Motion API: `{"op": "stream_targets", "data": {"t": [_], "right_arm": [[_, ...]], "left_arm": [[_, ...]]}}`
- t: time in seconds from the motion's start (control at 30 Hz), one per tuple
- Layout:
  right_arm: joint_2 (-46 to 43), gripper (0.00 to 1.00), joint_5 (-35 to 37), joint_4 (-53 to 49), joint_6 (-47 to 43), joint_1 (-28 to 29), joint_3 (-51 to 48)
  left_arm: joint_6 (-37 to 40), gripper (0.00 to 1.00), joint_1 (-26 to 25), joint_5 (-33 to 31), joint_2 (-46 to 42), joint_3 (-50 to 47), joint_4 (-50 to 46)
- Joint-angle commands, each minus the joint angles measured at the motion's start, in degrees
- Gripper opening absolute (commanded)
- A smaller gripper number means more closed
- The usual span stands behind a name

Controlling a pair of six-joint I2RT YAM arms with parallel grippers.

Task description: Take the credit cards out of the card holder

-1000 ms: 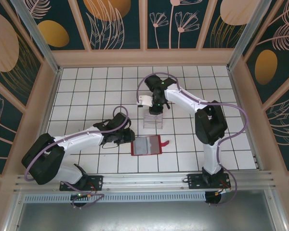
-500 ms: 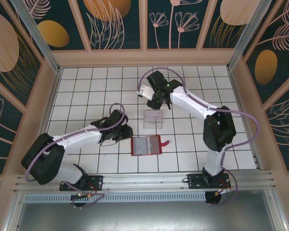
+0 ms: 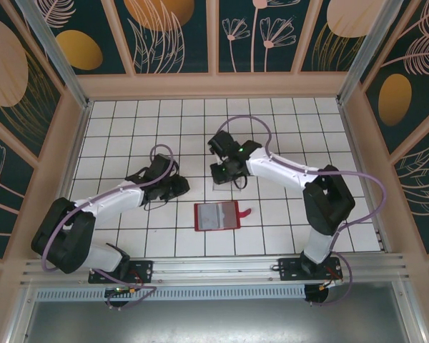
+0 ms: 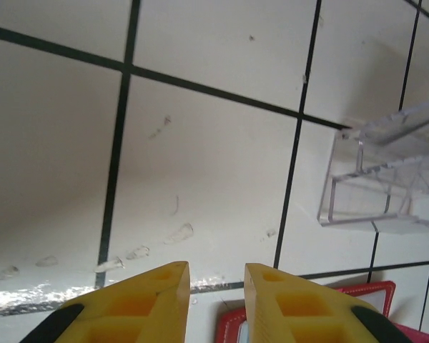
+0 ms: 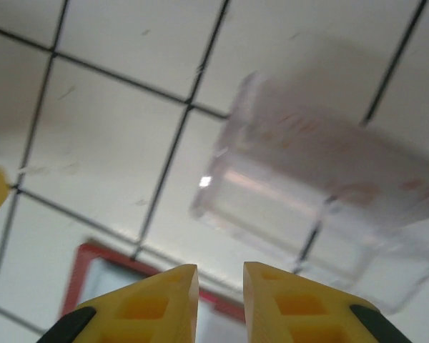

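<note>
The card holder [image 3: 217,216] lies open on the tiles, red-rimmed with a grey inside and a small red tab [image 3: 244,212] on its right. No credit cards can be made out; that grey inside looks flat. My left gripper [image 3: 177,189] hovers left of and beyond it, jaws open on nothing. In the left wrist view, the holder's red corner [image 4: 231,330] shows below the left gripper [image 4: 217,275]. My right gripper [image 3: 225,174] hangs just beyond the holder, above a clear tray. The right wrist view shows the right gripper [image 5: 220,275] open and empty, the holder [image 5: 100,266] below it.
A clear plastic tray [image 3: 229,183] stands just behind the card holder, blurred in the right wrist view [image 5: 322,200] and at the right in the left wrist view [image 4: 386,179]. Wooden walls [image 3: 64,164] bound the white tiled floor.
The left gripper has drawn back from the holder's left edge, up and to the left. The right gripper swung away behind the tray, then came back over its near side.
</note>
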Motion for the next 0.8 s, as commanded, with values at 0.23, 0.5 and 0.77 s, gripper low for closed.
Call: {"op": "stream_targets", "data": {"t": [0.23, 0.5, 0.77], "right_arm": [[2.2, 0.27, 5.4, -5.9, 17.8, 10.0, -0.5], [6.7, 0.33, 4.9, -6.3, 22.0, 14.2, 0.0], [10.4, 0.40, 5.9, -7.7, 23.7, 16.5, 1.3]], "left_arm": [[4.6, 0.28, 6.8, 3.1, -0.8, -1.3, 0.4], [5.9, 0.28, 8.9, 3.9, -2.7, -2.4, -0.3], [5.4, 0.28, 9.0, 4.5, -3.7, -4.3, 0.4]]}}
